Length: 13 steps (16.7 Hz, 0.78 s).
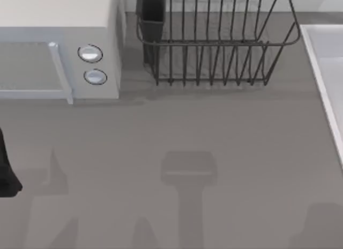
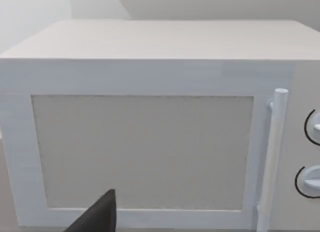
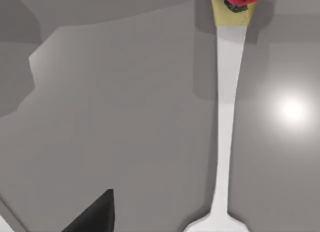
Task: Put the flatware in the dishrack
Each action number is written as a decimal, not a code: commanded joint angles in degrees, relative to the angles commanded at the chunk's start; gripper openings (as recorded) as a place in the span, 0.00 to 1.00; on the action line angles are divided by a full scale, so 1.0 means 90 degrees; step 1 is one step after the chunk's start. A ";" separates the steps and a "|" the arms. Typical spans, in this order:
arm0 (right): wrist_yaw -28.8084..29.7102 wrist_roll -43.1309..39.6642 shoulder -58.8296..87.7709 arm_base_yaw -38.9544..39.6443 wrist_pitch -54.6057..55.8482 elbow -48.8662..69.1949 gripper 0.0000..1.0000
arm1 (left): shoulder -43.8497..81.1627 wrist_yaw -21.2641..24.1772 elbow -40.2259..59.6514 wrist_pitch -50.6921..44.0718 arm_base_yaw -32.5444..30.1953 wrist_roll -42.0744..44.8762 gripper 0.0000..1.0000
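Top view shows the grey table with the pale microwave at far left and the dark wire dishrack at far centre, its utensil cup at the rack's left corner; a white tray-like edge runs along the right side. A dark piece of the left arm sits at the left edge, idle, its wrist view facing the microwave door. The right wrist view looks down on the flatware, a slim white handle with a yellowish band and a red bit at one end, lying flat on the table. I cannot tell whether either claw is released or clenched. The step in hand looks like the approach to the flatware; next calls for lowering over the handle and closing on it.
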 joint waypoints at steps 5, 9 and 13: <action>-0.0006 0.0025 0.0365 -0.0003 0.0748 -0.0414 1.00 | 0.0000 0.0000 0.0000 0.0000 0.0000 0.0000 1.00; -0.0006 0.0044 0.1023 0.0007 0.2215 -0.1140 1.00 | 0.0000 0.0000 0.0000 0.0000 0.0000 0.0000 1.00; -0.0006 0.0053 0.1416 0.0012 0.2979 -0.1577 1.00 | 0.0000 0.0000 0.0000 0.0000 0.0000 0.0000 1.00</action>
